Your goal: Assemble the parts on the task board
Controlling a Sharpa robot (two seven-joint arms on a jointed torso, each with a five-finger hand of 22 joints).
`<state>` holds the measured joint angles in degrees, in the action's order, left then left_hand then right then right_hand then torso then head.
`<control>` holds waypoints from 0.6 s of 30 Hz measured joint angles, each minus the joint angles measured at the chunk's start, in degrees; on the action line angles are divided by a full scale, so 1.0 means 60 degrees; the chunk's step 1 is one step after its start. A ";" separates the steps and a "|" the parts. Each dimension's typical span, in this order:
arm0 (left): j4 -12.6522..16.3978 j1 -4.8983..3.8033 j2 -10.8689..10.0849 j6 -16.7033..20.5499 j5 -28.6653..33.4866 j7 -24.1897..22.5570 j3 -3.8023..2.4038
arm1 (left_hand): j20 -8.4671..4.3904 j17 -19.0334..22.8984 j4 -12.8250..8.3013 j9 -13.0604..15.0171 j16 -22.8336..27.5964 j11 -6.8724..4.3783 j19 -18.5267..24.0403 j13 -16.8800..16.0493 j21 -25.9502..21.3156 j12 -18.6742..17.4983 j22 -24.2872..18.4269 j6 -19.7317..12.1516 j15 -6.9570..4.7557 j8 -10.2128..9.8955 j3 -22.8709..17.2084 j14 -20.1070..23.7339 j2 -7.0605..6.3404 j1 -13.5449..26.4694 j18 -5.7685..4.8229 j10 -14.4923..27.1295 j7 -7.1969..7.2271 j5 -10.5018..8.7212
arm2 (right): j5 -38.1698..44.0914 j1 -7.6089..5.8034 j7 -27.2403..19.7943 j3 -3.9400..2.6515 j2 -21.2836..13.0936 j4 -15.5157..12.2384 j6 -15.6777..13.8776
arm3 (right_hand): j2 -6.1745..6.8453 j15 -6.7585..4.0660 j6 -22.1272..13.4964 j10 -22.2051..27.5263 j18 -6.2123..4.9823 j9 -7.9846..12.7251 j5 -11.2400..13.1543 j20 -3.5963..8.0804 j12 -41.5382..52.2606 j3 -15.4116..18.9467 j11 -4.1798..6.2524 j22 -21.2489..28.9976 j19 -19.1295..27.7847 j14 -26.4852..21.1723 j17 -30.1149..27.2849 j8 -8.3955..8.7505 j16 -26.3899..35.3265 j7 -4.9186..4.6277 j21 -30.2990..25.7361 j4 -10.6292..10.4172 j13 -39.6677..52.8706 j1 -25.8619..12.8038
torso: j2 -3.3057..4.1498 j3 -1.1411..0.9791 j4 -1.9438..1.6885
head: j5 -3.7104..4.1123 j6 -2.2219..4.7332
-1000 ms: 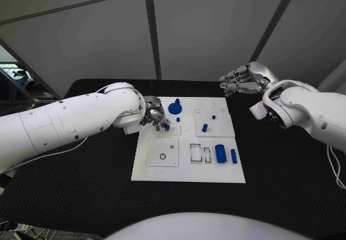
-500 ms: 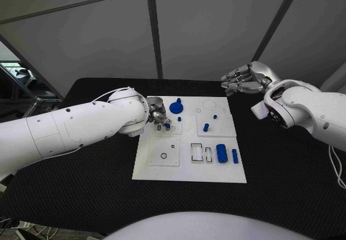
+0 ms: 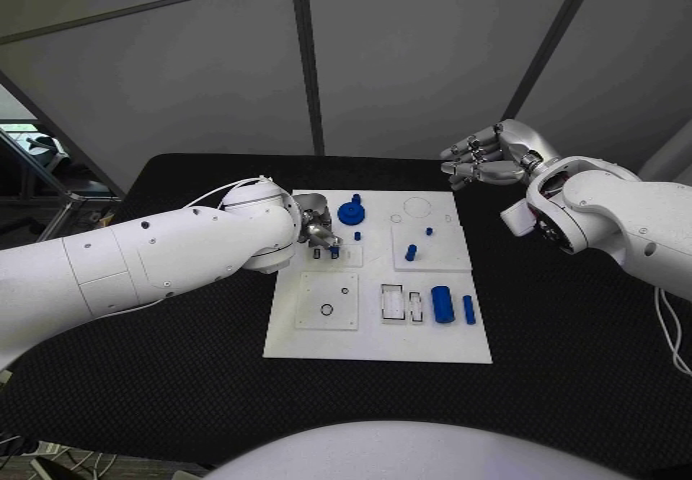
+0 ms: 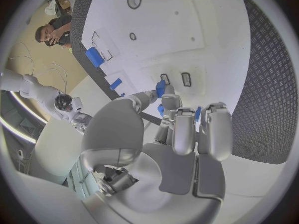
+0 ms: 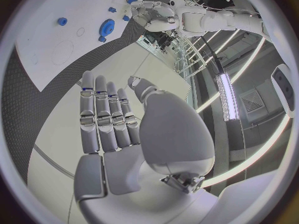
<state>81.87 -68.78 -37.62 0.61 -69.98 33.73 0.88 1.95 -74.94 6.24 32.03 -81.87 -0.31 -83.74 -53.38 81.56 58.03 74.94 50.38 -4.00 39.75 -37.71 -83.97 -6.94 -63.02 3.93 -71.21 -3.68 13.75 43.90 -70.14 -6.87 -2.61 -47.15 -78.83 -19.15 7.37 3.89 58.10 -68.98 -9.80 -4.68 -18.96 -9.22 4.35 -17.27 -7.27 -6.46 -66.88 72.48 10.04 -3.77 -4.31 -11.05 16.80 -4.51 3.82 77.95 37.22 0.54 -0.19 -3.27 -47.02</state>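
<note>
Left hand [image 3: 316, 232] is seen low over the upper-left part of the task board [image 3: 378, 345], fingers closed on a small blue part [image 4: 160, 88], just beside two small slots. Right hand [image 3: 486, 158] is held off the board past its far right corner, above the table [image 3: 173, 390], fingers apart, nothing held. A blue gear [image 3: 351, 213] stands just beside the left hand; a blue cylinder [image 3: 441, 304] lies at the board's lower right.

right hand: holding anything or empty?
Empty. The right silver hand hovers beyond the white task board's far right corner; the right wrist view shows its fingers side by side, nothing in the palm.
</note>
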 measured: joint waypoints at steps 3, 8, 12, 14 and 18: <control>-0.0036 0.0011 0.0029 -0.0004 -0.0049 0.0027 0.0000 | 0.0000 0.0000 0.0000 0.0002 0.0000 -0.0001 0.0000 -0.0028 0.0000 0.0042 0.0000 0.0000 0.0000 0.0000 0.0000 0.0000 0.0000 0.0000 0.0000 -0.0001 0.0000 -0.0001 | 0.0000 0.0000 -0.0001 0.0000 0.0004 0.0001 0.0003 | 0.0000 0.0000 0.0000 0.0000 0.0000 0.0000 0.0000 0.0000 0.0000 0.0000 0.0000 0.0010 0.0000 0.0000 0.0001 0.0000 0.0000 0.0000 0.0000 0.0000 0.0000 0.0000 | 0.0000 -0.0002 0.0000 | 0.0000 -0.0004; -0.0076 0.0023 0.0042 -0.0029 -0.0095 0.0075 0.0000 | 0.0000 0.0000 0.0011 0.0020 0.0000 -0.0066 0.0000 -0.0048 0.0056 0.0046 -0.0001 0.0037 0.0001 -0.0001 -0.0019 0.0000 -0.0065 0.0065 -0.0010 -0.0134 0.0035 -0.0004 | 0.0000 0.0000 -0.0001 0.0000 0.0012 0.0015 0.0019 | 0.0000 0.0000 0.0000 0.0000 0.0000 0.0000 0.0000 0.0000 0.0000 0.0000 0.0000 0.0012 0.0000 0.0000 0.0001 0.0000 0.0000 0.0000 0.0000 0.0000 0.0000 0.0000 | -0.0002 -0.0001 -0.0001 | 0.0007 -0.0020; -0.0066 0.0028 0.0047 -0.0063 -0.0120 0.0100 -0.0002 | 0.0000 0.0000 -0.0039 0.0022 0.0000 -0.0081 0.0000 -0.0048 0.0157 0.0048 -0.0001 0.0037 0.0001 -0.0001 -0.0096 0.0000 -0.0089 0.0089 -0.0011 -0.0152 0.0036 0.0002 | 0.0000 0.0000 -0.0001 0.0000 0.0019 0.0024 0.0031 | 0.0000 0.0000 0.0000 0.0000 0.0000 0.0000 0.0000 0.0000 0.0000 0.0000 0.0000 0.0012 0.0000 0.0000 0.0001 0.0000 0.0000 0.0000 0.0000 0.0000 0.0000 0.0000 | -0.0003 -0.0001 -0.0008 | 0.0003 -0.0038; -0.0048 0.0033 0.0044 -0.0093 -0.0127 0.0111 -0.0005 | 0.0000 0.0000 -0.0041 0.0023 0.0000 -0.0082 0.0000 -0.0047 0.0164 0.0048 -0.0001 0.0037 0.0000 -0.0001 -0.0098 0.0000 -0.0090 0.0090 -0.0013 -0.0154 0.0035 0.0032 | 0.0000 0.0000 -0.0001 0.0000 0.0028 0.0027 0.0039 | 0.0000 0.0000 0.0000 0.0000 0.0000 0.0000 0.0000 0.0000 0.0000 0.0000 0.0000 0.0011 0.0000 0.0000 0.0001 0.0000 0.0000 0.0000 0.0000 0.0000 0.0000 0.0000 | -0.0004 -0.0001 -0.0010 | 0.0012 -0.0057; -0.0008 0.0039 0.0035 -0.0162 -0.0138 0.0125 -0.0006 | 0.0000 0.0000 -0.0080 0.0023 0.0000 -0.0082 0.0001 -0.0047 0.0164 0.0048 -0.0002 0.0037 0.0001 0.0034 -0.0137 0.0000 -0.0141 0.0141 -0.0014 -0.0159 0.0035 0.0033 | 0.0000 0.0000 -0.0001 0.0000 0.0037 0.0036 0.0071 | 0.0000 0.0000 0.0000 0.0000 0.0000 0.0000 -0.0051 0.0000 0.0000 0.0000 0.0000 0.0019 0.0000 0.0000 0.0002 0.0000 0.0000 0.0000 0.0000 0.0000 0.0000 0.0000 | -0.0004 0.0001 -0.0010 | 0.0049 -0.0077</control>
<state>81.82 -68.55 -37.41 -0.37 -70.82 34.48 0.84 1.95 -74.94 5.76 32.16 -81.87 -0.80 -83.73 -53.66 82.54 58.32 74.93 50.60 -4.00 39.96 -38.53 -83.96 -7.79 -62.18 3.85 -72.17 -3.47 13.95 43.90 -70.14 -6.87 -2.61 -46.93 -78.61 -18.72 7.37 3.89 58.10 -68.98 -9.80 -4.68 -19.27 -9.22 4.35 -17.27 -7.27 -6.34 -66.88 72.48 10.05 -3.77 -4.31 -11.05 16.80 -4.51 3.82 77.95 37.20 0.54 -0.25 -2.98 -47.48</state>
